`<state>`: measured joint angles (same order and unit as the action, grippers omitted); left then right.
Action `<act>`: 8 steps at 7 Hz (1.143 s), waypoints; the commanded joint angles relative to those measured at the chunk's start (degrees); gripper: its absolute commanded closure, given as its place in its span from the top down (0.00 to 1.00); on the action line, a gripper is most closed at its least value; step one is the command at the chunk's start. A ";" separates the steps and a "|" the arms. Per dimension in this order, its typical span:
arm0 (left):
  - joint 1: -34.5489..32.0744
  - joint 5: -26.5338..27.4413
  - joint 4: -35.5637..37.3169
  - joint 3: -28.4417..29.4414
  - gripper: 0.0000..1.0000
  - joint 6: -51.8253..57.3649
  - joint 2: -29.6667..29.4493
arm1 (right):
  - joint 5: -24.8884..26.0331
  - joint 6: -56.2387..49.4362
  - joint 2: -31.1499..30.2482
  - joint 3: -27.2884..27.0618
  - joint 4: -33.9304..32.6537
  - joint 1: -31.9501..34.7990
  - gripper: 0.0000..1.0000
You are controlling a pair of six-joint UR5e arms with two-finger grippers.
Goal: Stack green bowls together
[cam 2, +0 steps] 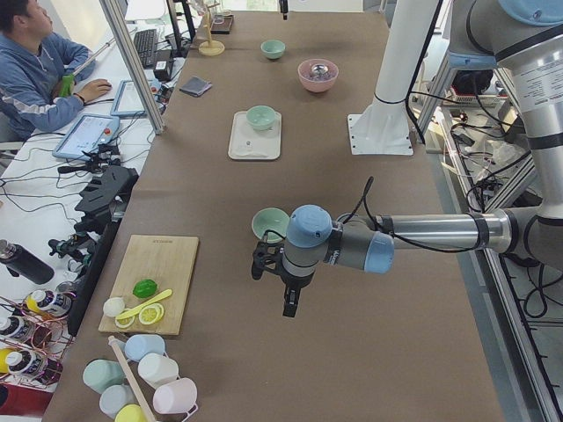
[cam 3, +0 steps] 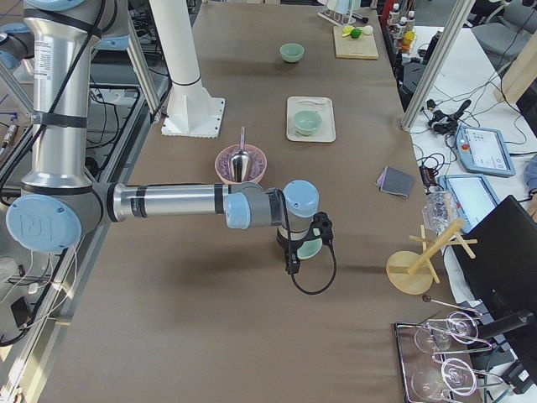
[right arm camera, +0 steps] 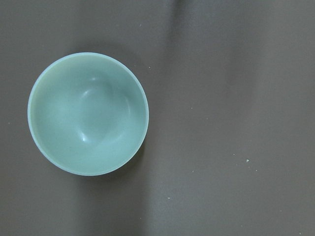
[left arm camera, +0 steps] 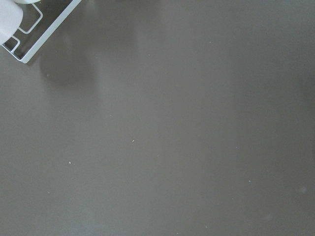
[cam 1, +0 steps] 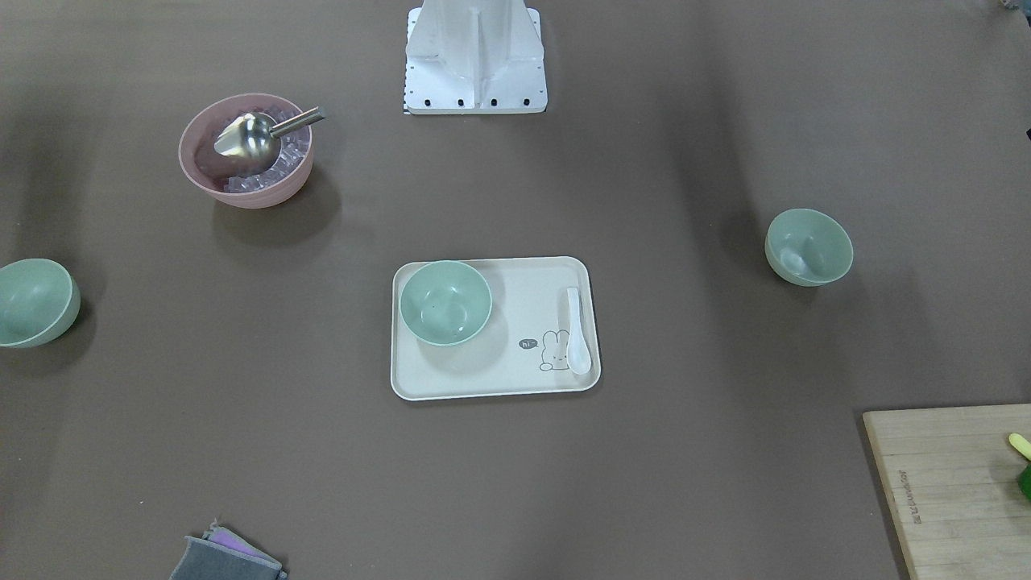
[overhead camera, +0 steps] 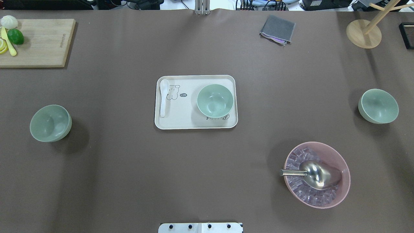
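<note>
Bowls: we are seeing three green bowls, all well apart. The left bowl (overhead camera: 50, 123) and right bowl (overhead camera: 378, 106) are sitting at opposite ends of the desk (overhead camera: 129, 178), and the middle bowl (overhead camera: 215, 100) is on the tray (overhead camera: 194, 125), on its right half.
Stage: we are judging that nothing is stacked yet and the first pick is coming.
Right pincer (cam 3: 292, 264): it is hanging beside the right bowl. We are unable to tell how far open it is, and it is carrying no bowl.
Left pincer (cam 2: 288, 308): it is hanging near the left bowl, with its opening likewise unclear and no bowl in it.
Grip: we are advising one finger inside the rim and one outside.
Placing: we are suggesting a centred, level lowering into the middle bowl.
Risk: we are watching the spoon (overhead camera: 163, 97) and the pink bowl (overhead camera: 343, 191) near the carrying paths.
</note>
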<state>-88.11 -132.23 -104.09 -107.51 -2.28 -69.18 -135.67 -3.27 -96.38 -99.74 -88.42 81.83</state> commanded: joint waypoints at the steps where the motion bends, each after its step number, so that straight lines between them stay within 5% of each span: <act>1: 0.22 -0.40 -1.89 0.28 0.98 -1.92 0.44 | 0.14 -0.07 0.22 -0.28 0.00 0.00 1.00; 8: 0.57 -3.03 -7.27 0.55 0.98 -4.75 0.27 | -0.21 2.03 0.22 0.95 0.09 0.00 1.00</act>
<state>-87.73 -135.08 -110.48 -106.97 -6.22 -68.77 -135.69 -2.13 -96.41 -99.02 -88.32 81.82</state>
